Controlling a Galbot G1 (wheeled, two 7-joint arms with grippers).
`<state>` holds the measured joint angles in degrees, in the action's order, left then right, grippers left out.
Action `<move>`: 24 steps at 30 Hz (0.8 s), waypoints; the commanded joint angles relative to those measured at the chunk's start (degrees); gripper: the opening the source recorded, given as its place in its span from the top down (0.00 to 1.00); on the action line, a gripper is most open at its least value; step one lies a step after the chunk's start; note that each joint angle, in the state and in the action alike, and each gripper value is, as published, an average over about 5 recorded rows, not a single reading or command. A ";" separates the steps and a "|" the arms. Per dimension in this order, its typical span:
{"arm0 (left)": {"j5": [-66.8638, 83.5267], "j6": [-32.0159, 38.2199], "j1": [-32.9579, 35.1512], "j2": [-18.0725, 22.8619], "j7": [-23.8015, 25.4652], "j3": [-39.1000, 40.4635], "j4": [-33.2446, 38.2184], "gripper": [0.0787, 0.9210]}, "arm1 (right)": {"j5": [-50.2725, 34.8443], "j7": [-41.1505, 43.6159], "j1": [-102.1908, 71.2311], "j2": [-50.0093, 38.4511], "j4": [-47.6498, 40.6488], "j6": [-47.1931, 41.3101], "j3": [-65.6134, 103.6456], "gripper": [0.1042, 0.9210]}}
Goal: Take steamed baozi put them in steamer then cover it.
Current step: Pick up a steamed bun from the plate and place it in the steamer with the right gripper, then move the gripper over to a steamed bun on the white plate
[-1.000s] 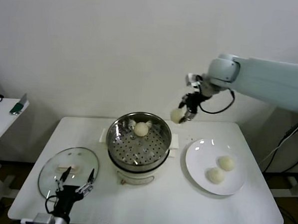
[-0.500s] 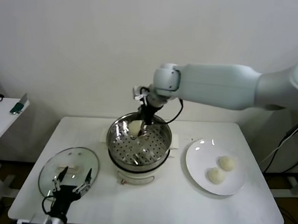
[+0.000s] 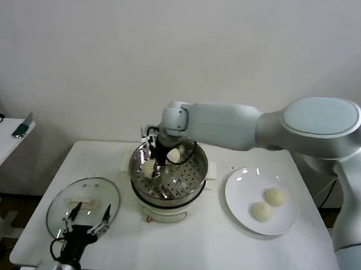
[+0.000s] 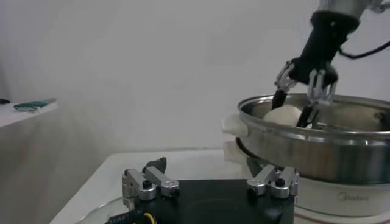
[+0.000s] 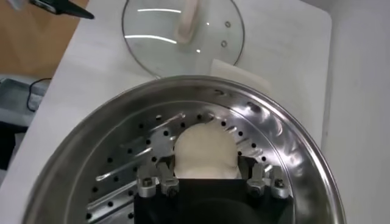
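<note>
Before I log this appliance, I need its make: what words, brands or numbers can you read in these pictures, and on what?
"Midea": grey brand mark on the cream-white base of the steamer, seen in the left wrist view.
No other readable text appears in any view.

Even, diffuse indoor light is cast from above; shadows are kept soft. Bright glare streaks are seen on the cover (image 5: 183, 33) and the steamer (image 3: 169, 171). Slight softness is noted throughout.
</note>
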<state>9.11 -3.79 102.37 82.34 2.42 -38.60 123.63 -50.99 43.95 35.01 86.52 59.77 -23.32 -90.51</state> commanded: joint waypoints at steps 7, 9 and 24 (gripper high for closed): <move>-0.15 0.32 -0.01 0.11 -0.08 0.30 0.16 0.12 | 0.32 -1.11 -0.41 -0.84 0.22 0.97 2.17 0.17; -0.21 0.35 -0.01 0.15 -0.09 0.37 0.24 0.12 | -0.04 -0.13 2.09 -3.07 2.19 1.85 2.32 0.14; -1.10 -0.37 -0.52 0.77 0.08 1.06 0.35 0.12 | 0.79 12.12 27.76 -35.45 26.41 7.02 -16.31 0.12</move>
<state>8.12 -4.07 101.99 83.12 2.45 -37.57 124.17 -51.88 51.13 49.91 69.97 71.63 -18.40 -96.32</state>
